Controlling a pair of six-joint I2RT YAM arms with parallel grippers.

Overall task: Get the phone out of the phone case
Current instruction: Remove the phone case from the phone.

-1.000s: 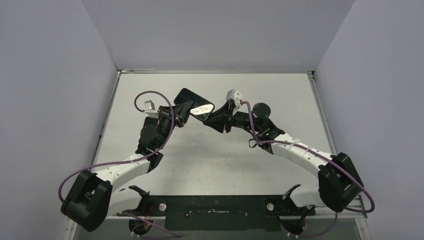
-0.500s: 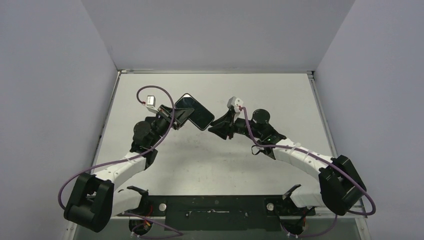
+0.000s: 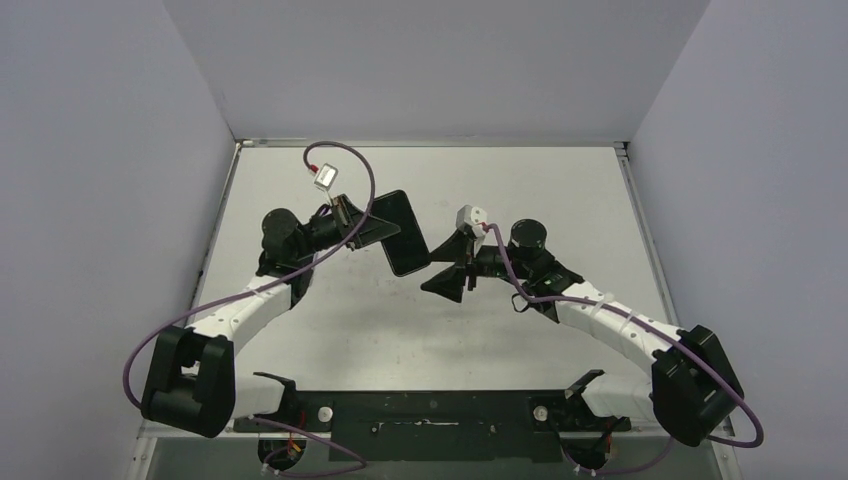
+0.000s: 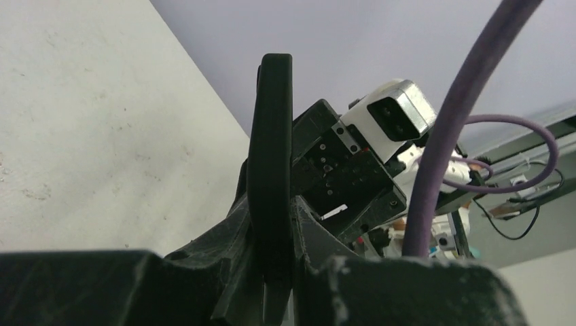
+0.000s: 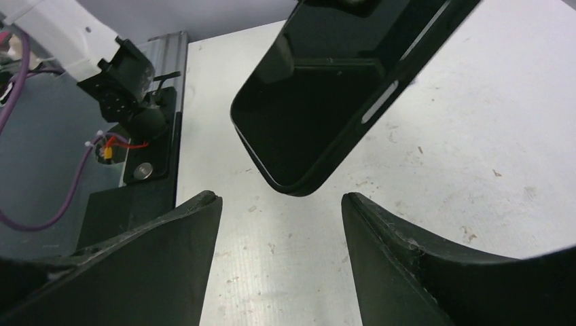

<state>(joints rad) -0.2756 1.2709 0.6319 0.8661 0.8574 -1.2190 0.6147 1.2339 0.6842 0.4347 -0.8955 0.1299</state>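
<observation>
A black phone in its black case (image 3: 403,232) is held above the table, tilted, in the middle of the top view. My left gripper (image 3: 372,228) is shut on its left edge; in the left wrist view the phone (image 4: 270,176) stands edge-on between my fingers. My right gripper (image 3: 447,280) is open and empty, just right of and below the phone's lower corner, apart from it. In the right wrist view the phone's dark screen (image 5: 326,102) hangs above the gap between my spread fingers (image 5: 163,258). I cannot tell phone from case.
The grey table (image 3: 420,330) is walled on the left, back and right. A black mounting bar (image 3: 430,415) runs along the near edge. Purple cables (image 3: 340,160) loop off both arms. The right arm's elbow joint (image 3: 527,236) stands right of the phone.
My left gripper has swung the phone right and turned it more upright. My right gripper has drawn back and down, away from the phone, and stands open.
</observation>
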